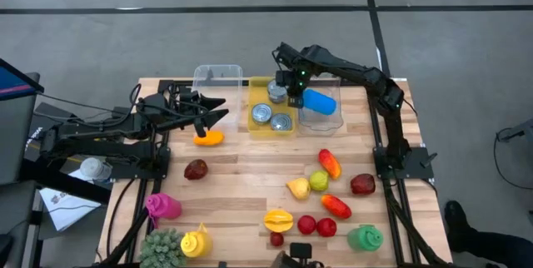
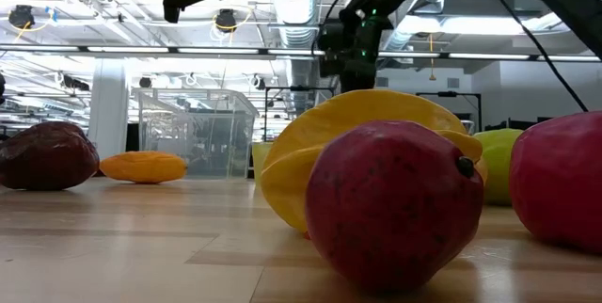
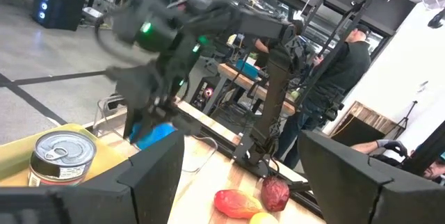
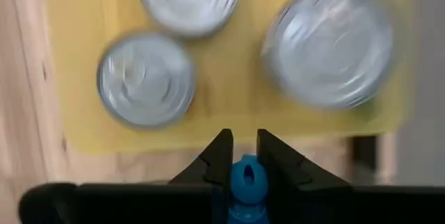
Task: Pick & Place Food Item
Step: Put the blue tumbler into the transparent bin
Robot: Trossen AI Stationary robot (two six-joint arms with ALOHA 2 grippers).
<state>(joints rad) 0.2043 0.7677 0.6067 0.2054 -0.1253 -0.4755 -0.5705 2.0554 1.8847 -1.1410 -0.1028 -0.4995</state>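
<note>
Three cans sit in the yellow bin mid-frame; my right claw pinches narrowly on a blue bottle.

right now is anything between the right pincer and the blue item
Nothing visible. The right pincer already has its fingers closed on the blue item, above the yellow tray of cans. The left pincer hovers apart, open.
</note>
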